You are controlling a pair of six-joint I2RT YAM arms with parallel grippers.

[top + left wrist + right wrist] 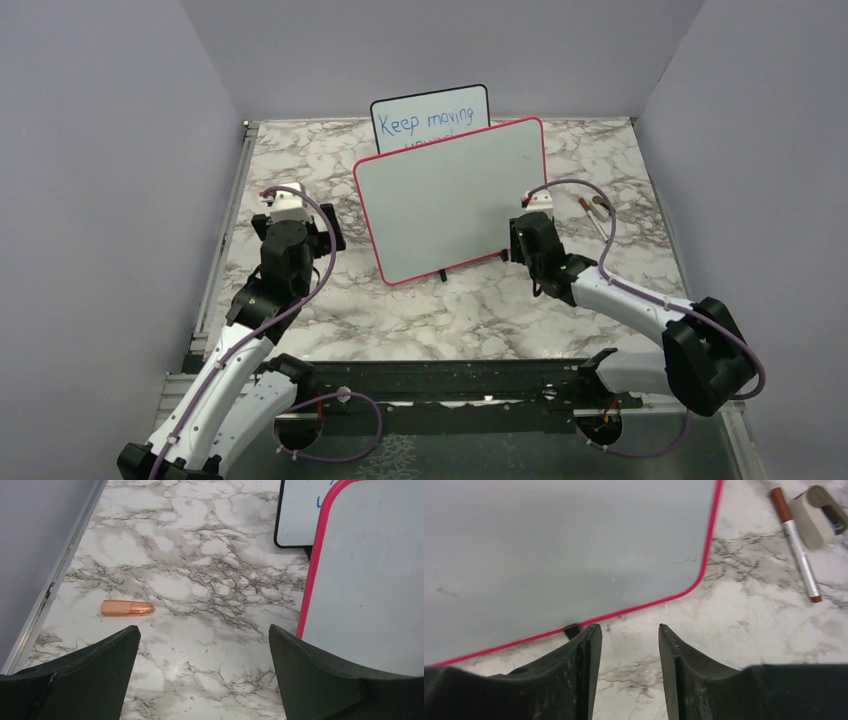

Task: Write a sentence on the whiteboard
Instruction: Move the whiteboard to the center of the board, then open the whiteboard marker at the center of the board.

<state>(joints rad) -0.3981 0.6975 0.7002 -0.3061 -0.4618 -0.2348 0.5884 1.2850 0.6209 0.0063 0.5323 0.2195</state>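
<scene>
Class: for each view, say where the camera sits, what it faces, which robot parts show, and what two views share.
Top external: overhead behind the bases, facing the whiteboard; both arms show.
Left wrist: facing table and orange cap; left pincer shows.
Right wrist: facing marker; right pincer shows.
Shared: the whiteboard's pink frame.

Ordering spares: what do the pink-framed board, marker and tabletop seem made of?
Whiteboard: smooth white face, glossy pink rim, likely plastic. Marker: silvery barrel, brown ends, probably plastic. Table: veined marble pattern with sheen; stone or laminate, cannot tell.
</scene>
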